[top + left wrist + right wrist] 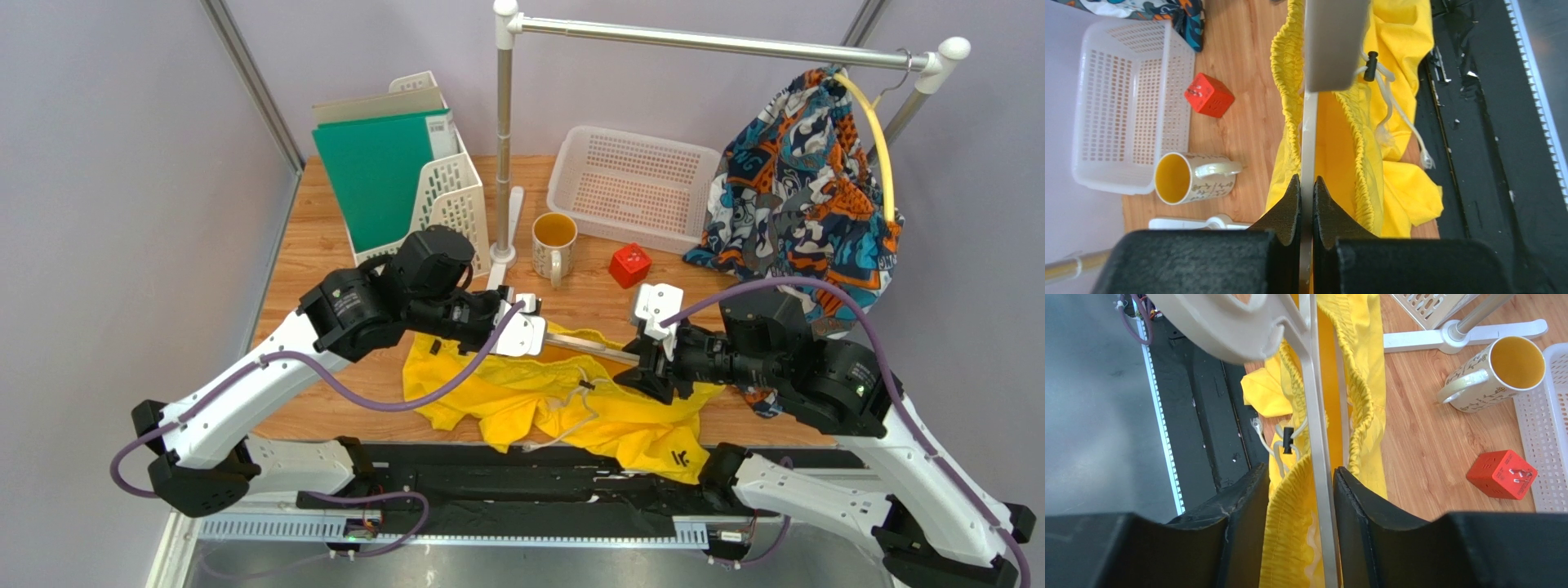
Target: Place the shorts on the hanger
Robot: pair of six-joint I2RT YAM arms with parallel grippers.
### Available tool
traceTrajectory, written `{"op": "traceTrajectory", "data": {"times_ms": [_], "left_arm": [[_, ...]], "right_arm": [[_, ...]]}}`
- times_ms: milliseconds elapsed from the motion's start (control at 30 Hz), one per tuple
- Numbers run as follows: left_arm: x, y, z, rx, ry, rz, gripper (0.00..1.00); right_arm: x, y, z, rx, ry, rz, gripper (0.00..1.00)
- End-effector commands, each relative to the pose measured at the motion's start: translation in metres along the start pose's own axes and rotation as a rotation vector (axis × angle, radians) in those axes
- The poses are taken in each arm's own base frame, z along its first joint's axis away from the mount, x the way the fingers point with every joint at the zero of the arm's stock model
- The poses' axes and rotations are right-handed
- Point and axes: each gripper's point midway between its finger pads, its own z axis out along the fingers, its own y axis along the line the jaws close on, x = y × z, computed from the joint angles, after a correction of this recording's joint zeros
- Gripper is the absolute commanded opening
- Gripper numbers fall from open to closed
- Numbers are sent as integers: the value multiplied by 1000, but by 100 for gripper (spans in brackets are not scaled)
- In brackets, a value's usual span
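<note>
— Where are the shorts?

— The shorts (613, 423) lie bunched on the table (589, 294) near its front edge, between my two arms. The hanger (1229, 324) has its thin lower bar held above the elastic waistband (so both wrist views suggest).

— And your grippers?

— My left gripper (1306, 187) is pinched tight on that bar, to steady it, I judge. My right gripper (1300, 474) stands partly apart, straddling the bar without clamping.
</note>
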Motion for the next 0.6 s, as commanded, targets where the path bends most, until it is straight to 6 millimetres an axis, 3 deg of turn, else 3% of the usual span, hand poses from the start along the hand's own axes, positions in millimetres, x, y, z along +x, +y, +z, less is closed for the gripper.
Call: {"op": "traceTrajectory", "data": {"times_ms": [0, 167, 333, 467, 567], "left_arm": [[-29, -2, -16, 19, -101, -17, 0], [-35, -7, -13, 67, -143, -75, 0], [-43, 4, -20, 61, -191, -143, 0], [-47, 4, -22, 79, -212, -161, 0], [-46, 9, -25, 58, -208, -188, 3]], "right_arm": [[-6, 0, 1, 5, -42, -8, 43], [-15, -2, 7, -6, -66, -31, 37], [-14, -2, 13, -22, -51, -48, 33], [-14, -1, 9, -16, -52, -29, 0], [-19, -11, -4, 61, -64, -16, 0]]}}
